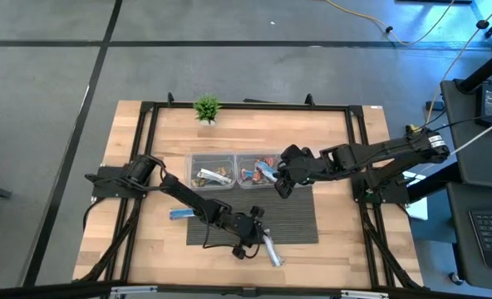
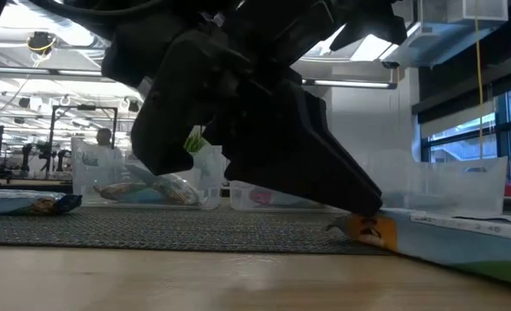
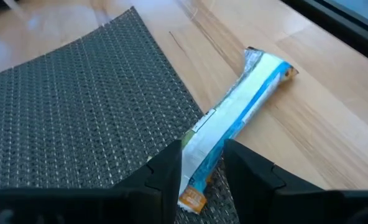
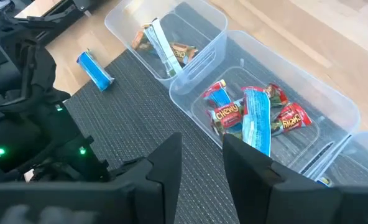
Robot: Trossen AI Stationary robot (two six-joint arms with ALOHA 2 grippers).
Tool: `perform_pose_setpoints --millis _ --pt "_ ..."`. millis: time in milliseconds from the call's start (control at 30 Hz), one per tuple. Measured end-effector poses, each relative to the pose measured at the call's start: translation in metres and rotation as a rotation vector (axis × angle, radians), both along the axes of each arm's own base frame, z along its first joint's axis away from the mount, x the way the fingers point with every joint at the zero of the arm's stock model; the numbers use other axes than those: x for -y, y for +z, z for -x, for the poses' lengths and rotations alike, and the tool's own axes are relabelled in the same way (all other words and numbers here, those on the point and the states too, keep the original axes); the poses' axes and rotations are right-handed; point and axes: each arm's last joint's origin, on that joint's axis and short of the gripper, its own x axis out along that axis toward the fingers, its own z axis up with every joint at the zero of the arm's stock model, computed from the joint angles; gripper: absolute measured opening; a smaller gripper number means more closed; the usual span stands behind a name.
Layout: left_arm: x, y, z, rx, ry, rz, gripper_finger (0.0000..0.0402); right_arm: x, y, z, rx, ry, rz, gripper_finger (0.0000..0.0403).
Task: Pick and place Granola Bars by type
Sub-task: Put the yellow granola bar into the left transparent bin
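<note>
A silvery-white and blue granola bar (image 3: pixel 240 106) lies across the near edge of the grey mat (image 1: pixel 254 212), partly on the wood; in the high view this bar (image 1: pixel 272 252) is near the table's near edge. My left gripper (image 3: pixel 201 171) is at its mat-side end, part open around it. My right gripper (image 4: pixel 202 165) hovers open and holding nothing over the mat, beside the clear bins (image 1: pixel 233 170). One bin (image 4: pixel 171 37) holds brown and white bars, the middle bin (image 4: pixel 252 115) red bars and a blue-white one. A blue bar (image 4: pixel 96 68) lies at the mat's left edge. My left gripper has the granola bar's mat-side end (image 3: pixel 199 152) between its two open fingers, which lie along the bar, one on each long side. It comes slanting down from the table's left. The bar lies flat, that end on the mat and its far end (image 3: pixel 268 65) on the wood.
A small potted plant (image 1: pixel 206 108) stands near the far edge. A black frame (image 1: pixel 146 149) runs around the wooden table. The bins sit along the mat's far edge, and a third clear bin (image 4: pixel 358 155) shows beyond the middle one.
</note>
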Motion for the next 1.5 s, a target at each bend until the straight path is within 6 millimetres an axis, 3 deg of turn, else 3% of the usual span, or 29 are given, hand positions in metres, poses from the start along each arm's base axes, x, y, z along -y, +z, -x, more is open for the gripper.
perform_pose_setpoints --millis 267,833,967,1267,1500 --pt "0.001 0.000 0.000 0.000 -0.060 -0.002 0.0115 0.000 0.000 0.000 0.000 0.001 0.001 0.0120" --pt "0.004 0.001 0.001 -0.016 -0.135 0.051 0.0120 -0.025 0.000 0.006 0.007 0.067 0.037 0.0120" --pt "0.005 0.002 0.002 -0.015 -0.134 0.054 0.0146 -0.026 0.000 0.007 0.011 0.058 0.051 0.0120" --pt "0.003 0.016 0.001 0.055 -0.170 -0.040 0.0246 -0.026 0.000 0.006 0.010 0.059 0.051 0.0120" --pt "-0.007 0.019 -0.004 0.071 -0.232 -0.051 0.0258 -0.026 0.000 0.006 0.010 0.059 0.050 0.0120"
